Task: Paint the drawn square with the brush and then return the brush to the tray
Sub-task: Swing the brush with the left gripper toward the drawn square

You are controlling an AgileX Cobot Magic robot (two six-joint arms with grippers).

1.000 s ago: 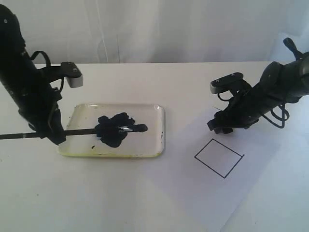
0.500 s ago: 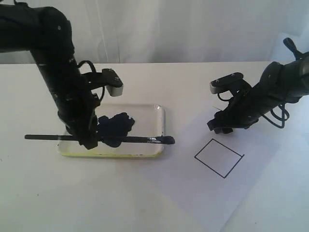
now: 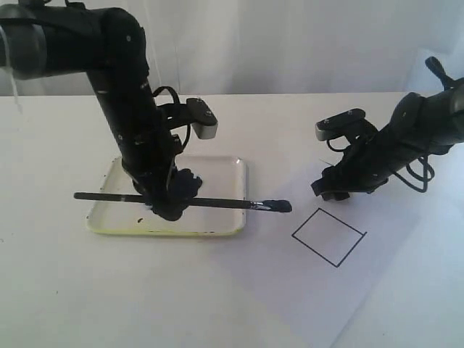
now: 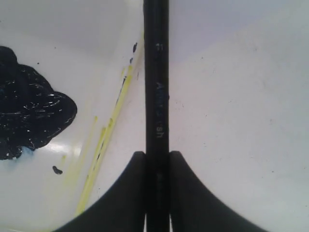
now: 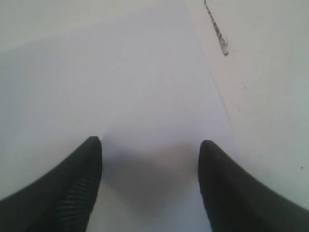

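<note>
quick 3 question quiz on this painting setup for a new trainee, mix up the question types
1. True or false: the drawn square has paint inside it.
2. Which gripper holds the brush? A) left gripper B) right gripper C) neither
3. Fill in: the right gripper's jaws are ____, with nothing between them.

Key
1. False: only the black outline shows, and the inside is bare white.
2. A: the left gripper is clamped on the brush handle.
3. Open.
</note>
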